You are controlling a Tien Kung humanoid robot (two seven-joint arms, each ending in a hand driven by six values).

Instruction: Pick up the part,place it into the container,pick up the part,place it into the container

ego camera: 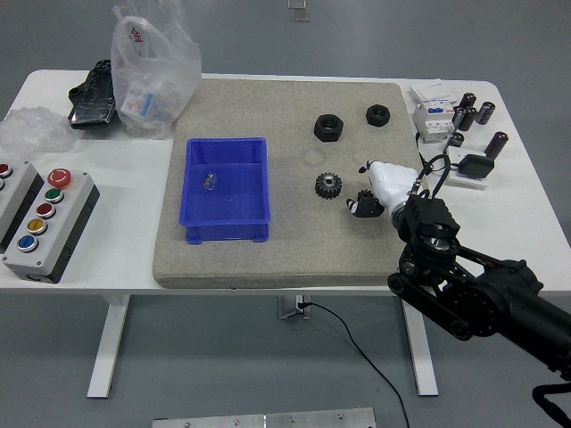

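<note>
Four black parts lie on the beige mat (294, 250): a large nut (328, 127), a smaller nut (377, 114), a large gear (327, 185) and a small gear (363, 195). The blue container (226, 223) stands left of them with a small clear piece (209, 181) inside. My right hand (364, 189), white with dark fingertips, hangs low over the small gear and hides most of it. Its fingers (367, 167) look spread on either side of the gear, and I see no grasp. The black right arm (464, 285) comes in from the lower right.
A button box (40, 214) sits at the table's left edge. A plastic bag (152, 71), a black item (92, 94) and clear wrap (31, 129) lie at the back left. Electrical parts (434, 114), black cylinders (470, 114) and a black square piece (471, 165) crowd the back right.
</note>
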